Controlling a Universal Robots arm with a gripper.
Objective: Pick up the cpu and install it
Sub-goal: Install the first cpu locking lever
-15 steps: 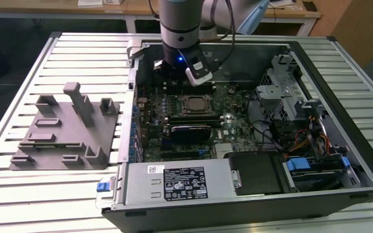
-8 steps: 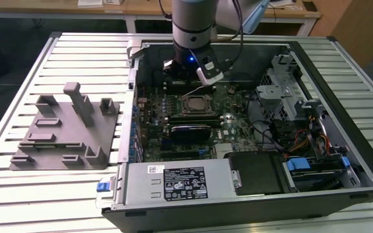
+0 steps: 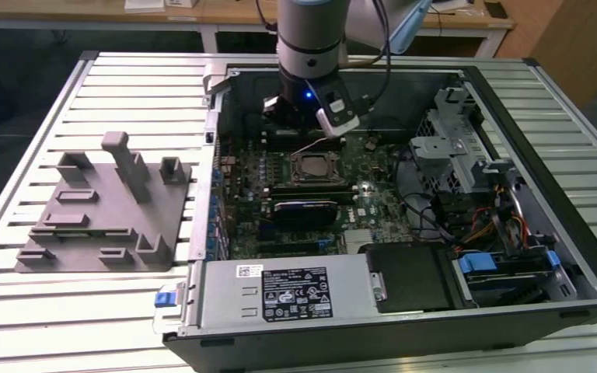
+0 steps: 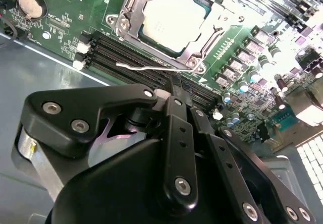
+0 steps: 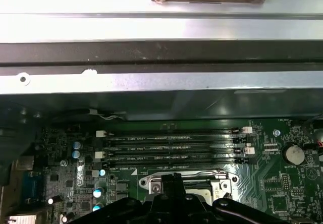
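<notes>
Cpu (image 4: 174, 16) sits flat in the socket frame (image 4: 164, 24) on the green motherboard (image 4: 65, 12), as we see in the second wrist view. Our gripper (image 4: 174, 85) hangs just above the socket's edge by the black memory slots (image 5: 171, 146). Its jaws are shut. It holds nothing we can see.

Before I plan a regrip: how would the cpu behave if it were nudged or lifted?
The cpu looks like a thin, flat metal-topped square, so probably stiff and light. Its smooth pale top may be slippery. It sits inside the socket frame, so a sideways nudge likely won't slide it.
</notes>
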